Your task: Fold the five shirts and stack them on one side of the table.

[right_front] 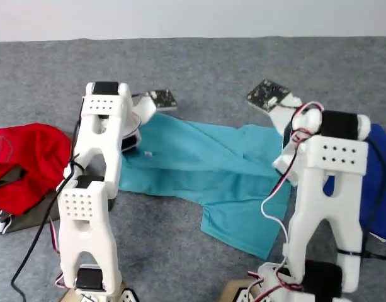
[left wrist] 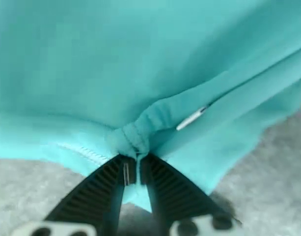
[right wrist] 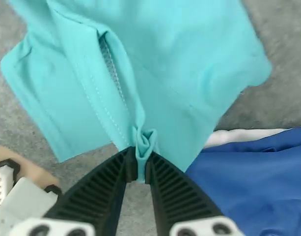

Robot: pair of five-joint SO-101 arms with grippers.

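Teal shirt [right_front: 205,163] spread mid-desk [right_front: 199,69]. Left jaws clamped on its left edge, right jaws pinching its right edge (fabric bunched in both). Red shirt [right_front: 22,163] left, blue shirt [right_front: 378,182] right.

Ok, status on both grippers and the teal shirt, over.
Left gripper shut on teal shirt edge. Right gripper shut on another edge. Blue shirt close beside right gripper; red shirt well clear.
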